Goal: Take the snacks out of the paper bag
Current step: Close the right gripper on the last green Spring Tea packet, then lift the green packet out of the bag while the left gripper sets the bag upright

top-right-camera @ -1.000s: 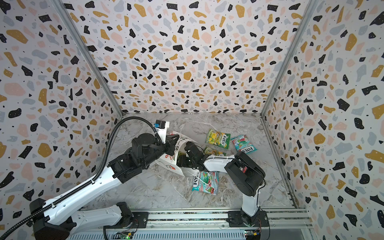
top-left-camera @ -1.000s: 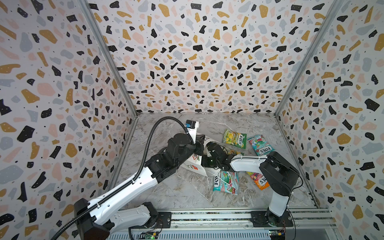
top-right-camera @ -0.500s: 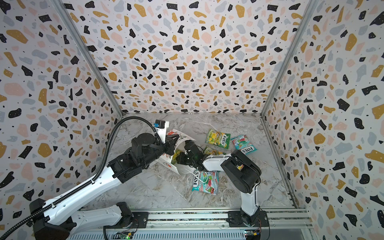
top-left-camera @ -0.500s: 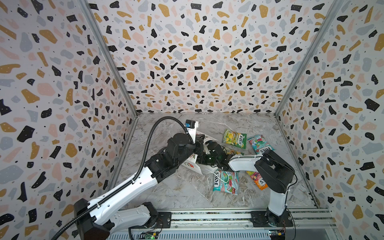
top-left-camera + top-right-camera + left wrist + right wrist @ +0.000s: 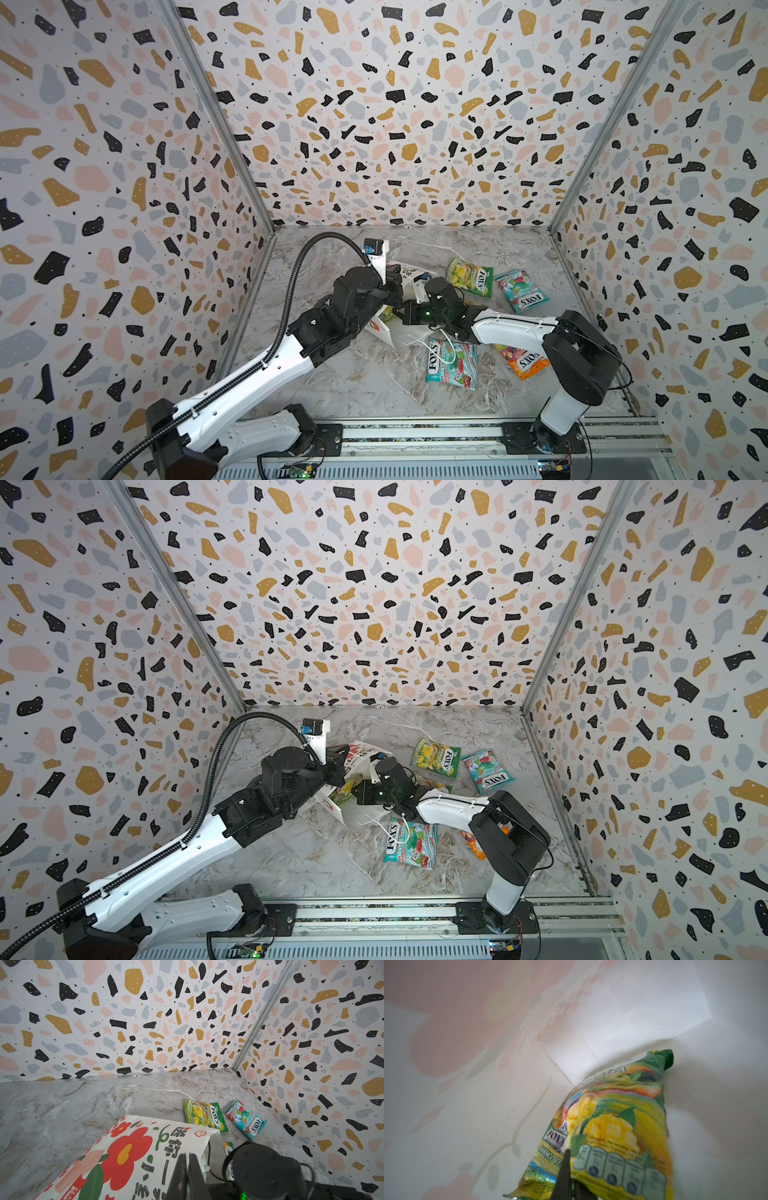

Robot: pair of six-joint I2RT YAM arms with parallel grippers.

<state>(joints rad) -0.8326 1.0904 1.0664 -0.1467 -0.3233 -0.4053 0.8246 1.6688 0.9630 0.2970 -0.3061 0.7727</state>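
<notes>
The paper bag (image 5: 411,272) (image 5: 360,752) lies tipped on the marble floor, its mouth facing right. My left gripper (image 5: 394,287) (image 5: 188,1167) is shut on the bag's upper rim and holds the mouth up. Reaching into that mouth, my right gripper (image 5: 395,313) (image 5: 571,1167) is shut on a green-yellow snack packet (image 5: 618,1122) (image 5: 345,791) inside the white bag interior (image 5: 488,1095). Several other snacks lie outside: a green-yellow one (image 5: 469,276), a teal-red one (image 5: 521,291), another teal-red one (image 5: 451,363) and an orange-pink one (image 5: 521,359).
A further green packet (image 5: 227,1148) peeks out behind the right wrist, beside the bag's mouth. The bag's white cord handle (image 5: 432,340) trails over the near teal-red packet. Speckled walls close in the left, back and right; a metal rail (image 5: 415,434) runs along the front.
The right gripper has risen a little and closed from part-open onto the green-yellow packet. The left gripper has kept its hold on the rim.
</notes>
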